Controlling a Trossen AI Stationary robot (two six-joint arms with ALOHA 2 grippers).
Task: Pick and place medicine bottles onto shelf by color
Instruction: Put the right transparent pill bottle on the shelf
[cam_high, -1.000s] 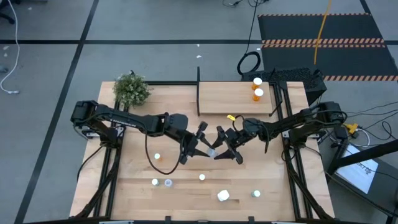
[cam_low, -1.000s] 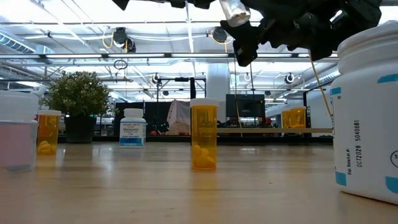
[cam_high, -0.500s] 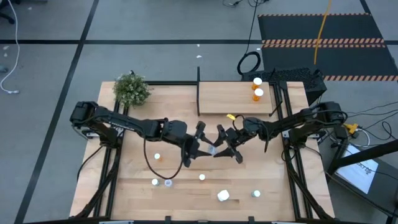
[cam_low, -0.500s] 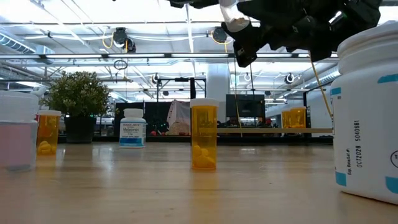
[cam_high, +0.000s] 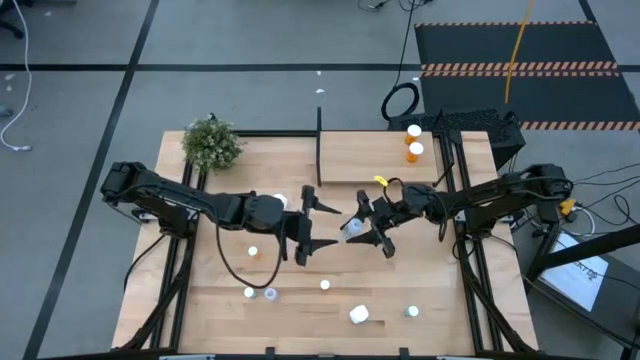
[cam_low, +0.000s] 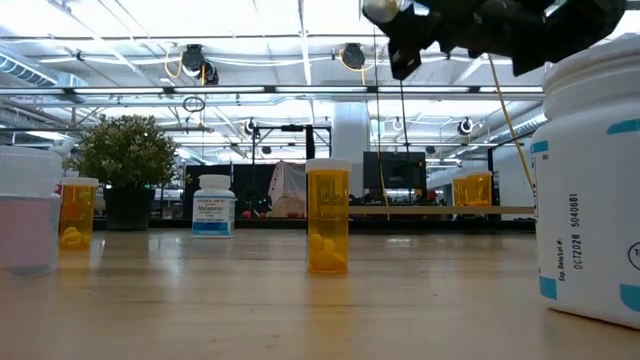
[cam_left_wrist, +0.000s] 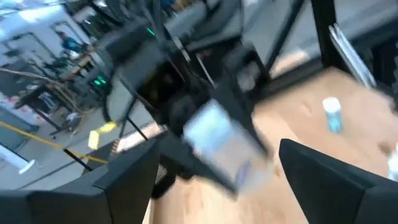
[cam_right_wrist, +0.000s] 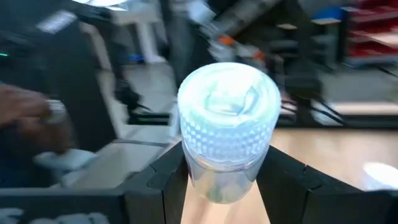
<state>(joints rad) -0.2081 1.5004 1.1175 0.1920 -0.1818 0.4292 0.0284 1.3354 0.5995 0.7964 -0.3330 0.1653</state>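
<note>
Two orange bottles (cam_high: 414, 141) stand on the shelf (cam_high: 370, 160). The right gripper (cam_high: 362, 228) clamps a clear bottle (cam_high: 352, 229) mid-table; the left gripper (cam_high: 312, 228) gapes wide beside it.

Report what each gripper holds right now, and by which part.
The right gripper holds a small clear bottle by its body, below the white ribbed cap, above the table. The left gripper stands open beside it, holding nothing.

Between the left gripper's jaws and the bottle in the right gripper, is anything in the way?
Nothing: the high view shows only bare tabletop under the gap between the open left gripper and the clear bottle clamped in the right gripper.
</note>
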